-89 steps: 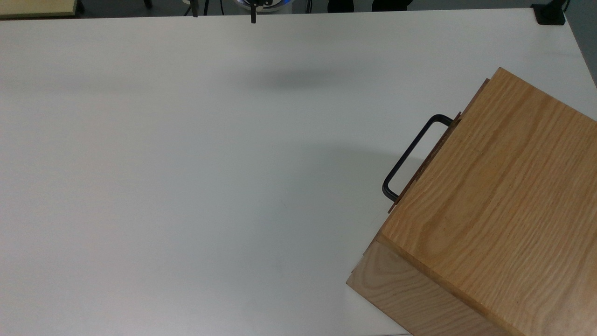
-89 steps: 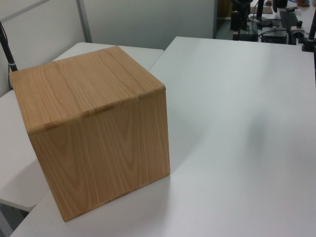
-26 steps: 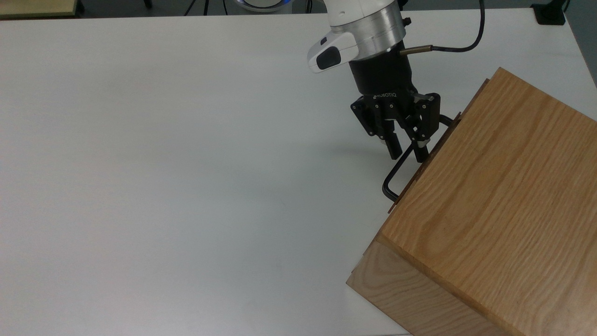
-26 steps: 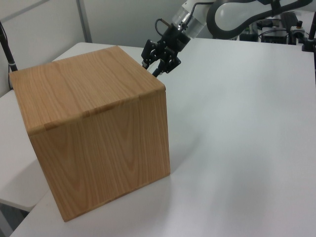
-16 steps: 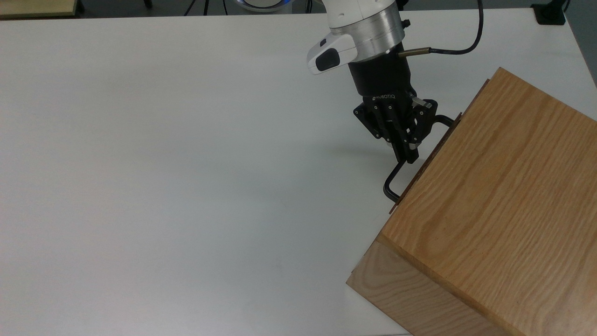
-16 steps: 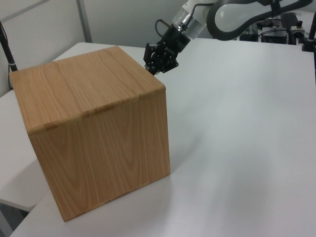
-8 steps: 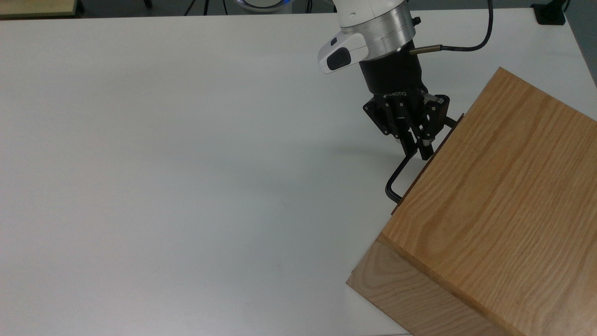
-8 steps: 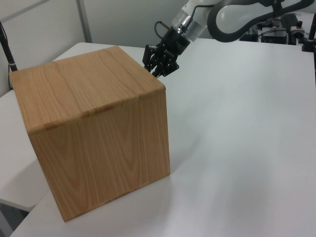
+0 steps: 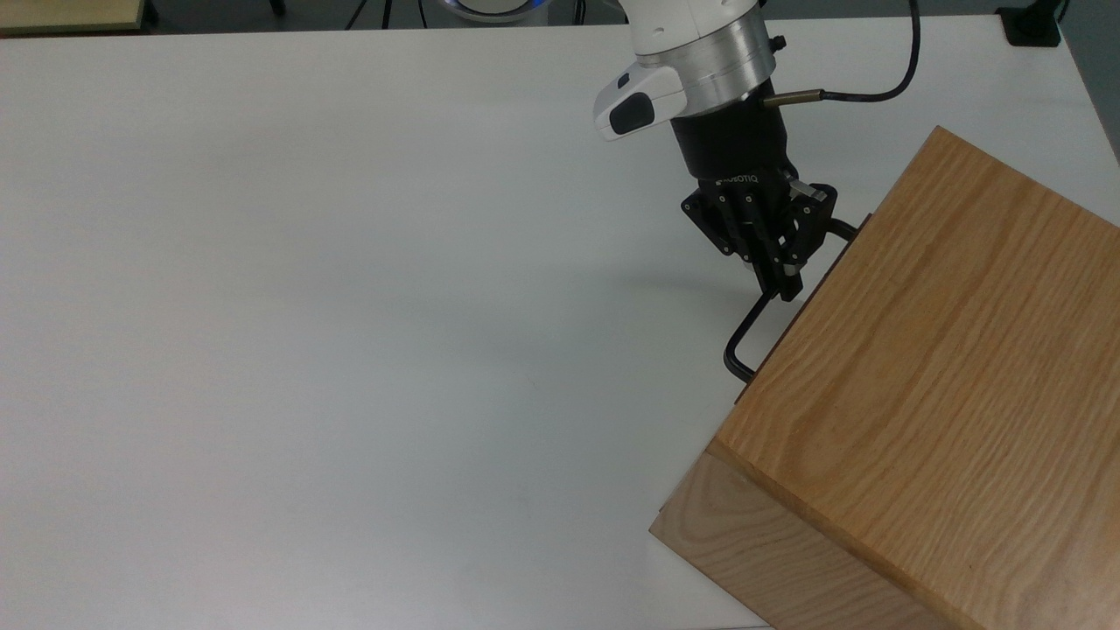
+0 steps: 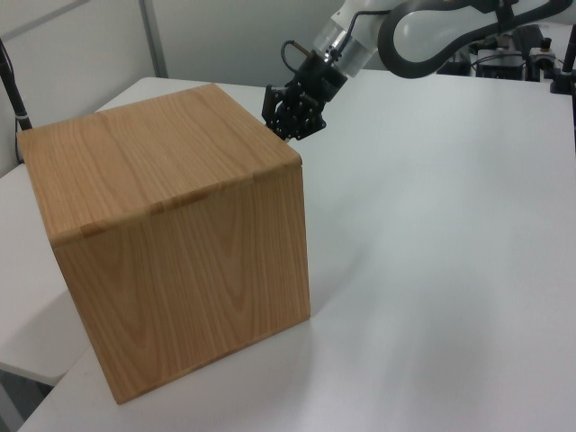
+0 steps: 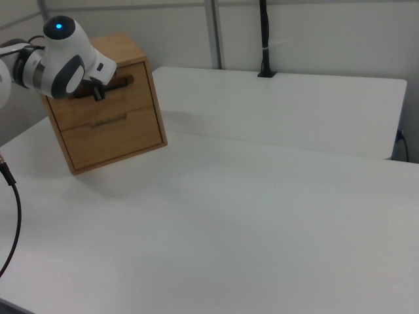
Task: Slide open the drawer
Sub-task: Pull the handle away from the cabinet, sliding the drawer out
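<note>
The gripper (image 9: 783, 282) has its fingers closed on the black handle (image 9: 744, 337) of the drawer (image 11: 105, 97), the upper one in the cabinet (image 9: 936, 385) on the tabletop (image 9: 350, 306). Pull straight out, square to the front, so the rails don't bind.

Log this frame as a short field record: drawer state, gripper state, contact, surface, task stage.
drawer state: drawer looks closed, front about flush with the cabinet
gripper state: gripper shut on the handle
contact: fingers clamp the black bar near its middle
surface: white table
task stage: handle grasped, pull not yet visible
</note>
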{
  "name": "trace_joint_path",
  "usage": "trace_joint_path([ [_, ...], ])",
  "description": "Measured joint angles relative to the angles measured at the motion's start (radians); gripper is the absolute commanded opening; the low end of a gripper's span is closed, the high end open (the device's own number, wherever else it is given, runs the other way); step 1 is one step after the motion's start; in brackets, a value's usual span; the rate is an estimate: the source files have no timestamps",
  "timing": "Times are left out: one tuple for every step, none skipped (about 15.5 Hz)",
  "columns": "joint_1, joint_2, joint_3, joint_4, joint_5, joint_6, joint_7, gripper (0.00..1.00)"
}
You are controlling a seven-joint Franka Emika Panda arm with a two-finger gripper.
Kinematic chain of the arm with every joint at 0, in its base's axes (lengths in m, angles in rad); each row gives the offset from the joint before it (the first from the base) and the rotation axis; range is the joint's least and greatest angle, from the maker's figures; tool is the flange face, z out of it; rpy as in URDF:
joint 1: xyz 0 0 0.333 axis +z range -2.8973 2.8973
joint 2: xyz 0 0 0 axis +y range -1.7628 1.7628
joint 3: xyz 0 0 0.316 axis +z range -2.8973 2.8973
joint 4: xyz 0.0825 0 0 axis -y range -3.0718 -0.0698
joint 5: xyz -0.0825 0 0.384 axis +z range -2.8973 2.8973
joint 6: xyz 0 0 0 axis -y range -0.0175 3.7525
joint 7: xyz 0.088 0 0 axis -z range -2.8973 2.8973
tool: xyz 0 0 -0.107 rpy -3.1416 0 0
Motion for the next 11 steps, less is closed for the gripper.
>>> trace_joint_path([
  [0.0,-0.001,0.0,-0.002,0.0,0.0,0.002,0.13],
  [-0.002,-0.003,0.001,-0.005,0.0,0.0,0.003,0.13],
  [-0.005,-0.008,0.003,-0.01,0.0,0.0,0.003,0.13],
  [-0.01,-0.013,0.006,-0.018,0.0,0.0,0.003,0.14],
  [-0.014,-0.021,0.007,-0.028,0.0,0.0,0.003,0.14],
  [-0.021,-0.033,0.008,-0.043,0.0,-0.001,0.003,0.14],
  [-0.029,-0.05,0.008,-0.061,0.0,-0.01,0.003,0.14],
  [-0.037,-0.068,0.008,-0.08,0.0,-0.021,0.003,0.14],
  [-0.047,-0.087,0.009,-0.099,0.0,-0.035,0.003,0.14],
  [-0.058,-0.107,0.009,-0.12,0.0,-0.049,0.002,0.14],
  [-0.069,-0.13,0.009,-0.143,0.0,-0.062,0.002,0.14],
])
